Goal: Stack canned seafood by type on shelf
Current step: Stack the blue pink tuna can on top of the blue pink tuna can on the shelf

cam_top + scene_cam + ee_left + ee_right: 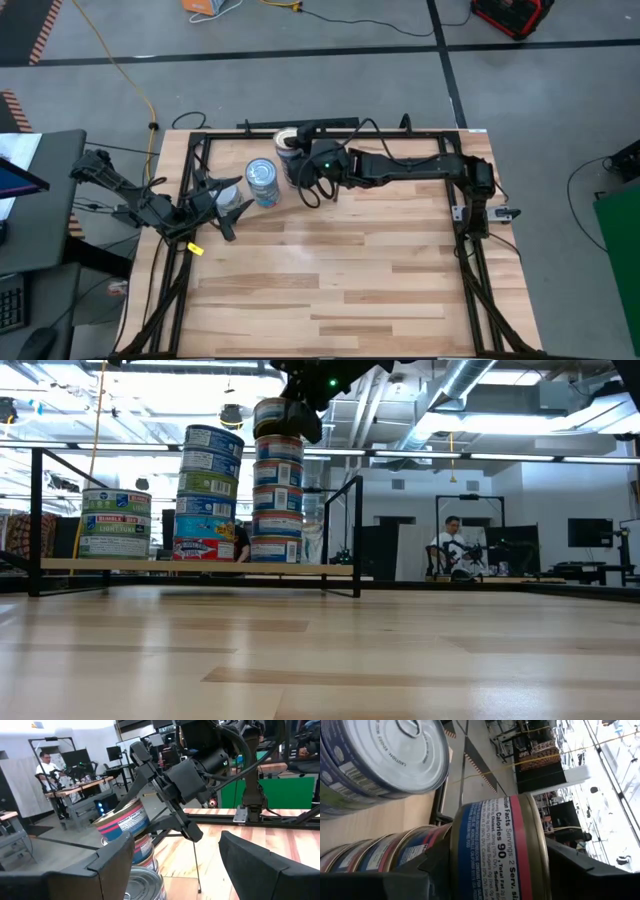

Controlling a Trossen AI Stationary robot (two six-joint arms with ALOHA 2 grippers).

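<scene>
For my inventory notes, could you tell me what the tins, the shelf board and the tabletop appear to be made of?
Tins: likely metal with glossy printed labels; one lid shows bare silvery sheen. Shelf board: pale, thin wood, probably plywood. Tabletop: varnished wooden strips, butcher-block style.

Two dark six-joint arms of a tabletop robot, finished in matte black.
The right arm (400, 166) carries a small green indicator light near its wrist and looped black cables; the left arm (130, 195) shows angular black links, trailing cables and a yellow tag.
</scene>
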